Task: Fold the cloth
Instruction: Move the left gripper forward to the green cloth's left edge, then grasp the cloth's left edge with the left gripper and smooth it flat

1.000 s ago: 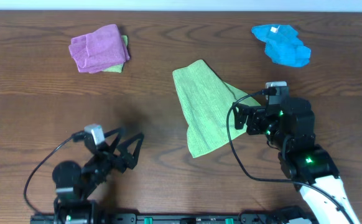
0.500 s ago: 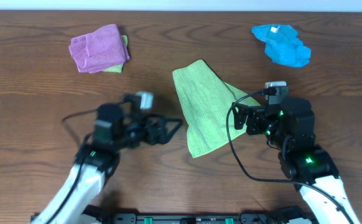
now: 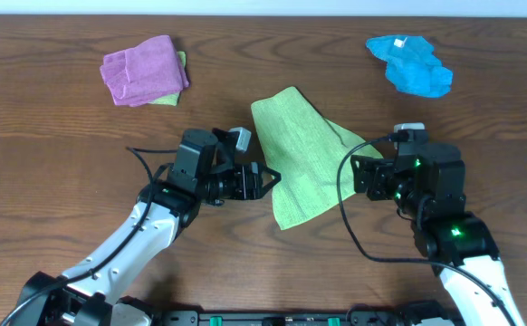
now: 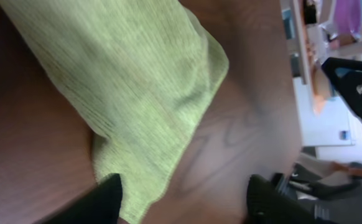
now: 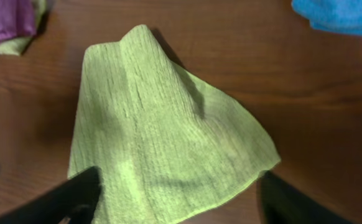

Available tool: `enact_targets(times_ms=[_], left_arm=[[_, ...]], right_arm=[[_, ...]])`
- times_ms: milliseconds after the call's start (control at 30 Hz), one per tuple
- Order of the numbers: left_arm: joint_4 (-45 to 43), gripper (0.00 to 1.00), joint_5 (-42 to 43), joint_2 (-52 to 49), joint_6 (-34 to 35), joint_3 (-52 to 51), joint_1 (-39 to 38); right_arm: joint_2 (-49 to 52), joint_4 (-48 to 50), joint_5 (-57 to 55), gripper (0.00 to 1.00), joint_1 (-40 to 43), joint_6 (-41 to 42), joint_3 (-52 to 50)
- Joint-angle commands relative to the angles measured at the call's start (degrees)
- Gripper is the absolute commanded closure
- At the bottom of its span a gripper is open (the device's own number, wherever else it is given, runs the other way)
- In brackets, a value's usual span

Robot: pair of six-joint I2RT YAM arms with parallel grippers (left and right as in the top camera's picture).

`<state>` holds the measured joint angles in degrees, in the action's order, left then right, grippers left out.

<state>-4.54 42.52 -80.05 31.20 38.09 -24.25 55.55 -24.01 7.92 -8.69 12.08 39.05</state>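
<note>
Brown wood-grain table [image 3: 481, 118] lies under the green cloth [image 3: 295, 163].

Rumpled green cloth [image 5: 162, 143] on wooden table [image 5: 243, 62], hand [image 5: 178, 186] spread wide over it

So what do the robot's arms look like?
The left arm and right arm each have a white tube-shaped part and chunky black joints, with black cables looping off them. Green lights glow on the right one. The left end effector and right end effector are black two-fingered claws.
</note>
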Motion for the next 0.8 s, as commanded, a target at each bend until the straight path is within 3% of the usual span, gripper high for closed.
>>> enact_targets(times_ms=[0,67,133,200,233,600,767], left_arm=[[0.04,0.59,5.53,-0.02,2.49,1.03,-0.33],[0.31,0.71,6.67,-0.02,4.70,1.03,-0.44],[1.46,0.73,6.80,-0.02,7.32,1.03,-0.83],[2.91,0.81,6.80,-0.02,7.85,1.03,-1.40],[3.41,0.93,6.80,-0.02,7.82,1.03,-1.79],[2.75,0.94,-6.14,-0.02,6.36,1.05,-12.98],[8.13,0.94,-9.73,-0.02,4.35,1.05,-14.21]], right_arm=[[-0.42,-0.11,0.04,0.50,0.48,-0.55,0.72],[-0.42,-0.22,0.07,0.78,0.48,-0.55,0.72],[-0.42,-0.26,0.07,0.97,0.48,-0.52,0.72],[-0.37,-0.28,0.07,0.99,0.48,-0.55,0.72],[-0.24,-0.42,0.07,0.99,0.48,-0.55,0.72],[8.90,-0.63,0.07,0.98,0.48,-1.01,0.70],[10.49,0.96,0.04,0.98,0.48,-1.05,0.70]])
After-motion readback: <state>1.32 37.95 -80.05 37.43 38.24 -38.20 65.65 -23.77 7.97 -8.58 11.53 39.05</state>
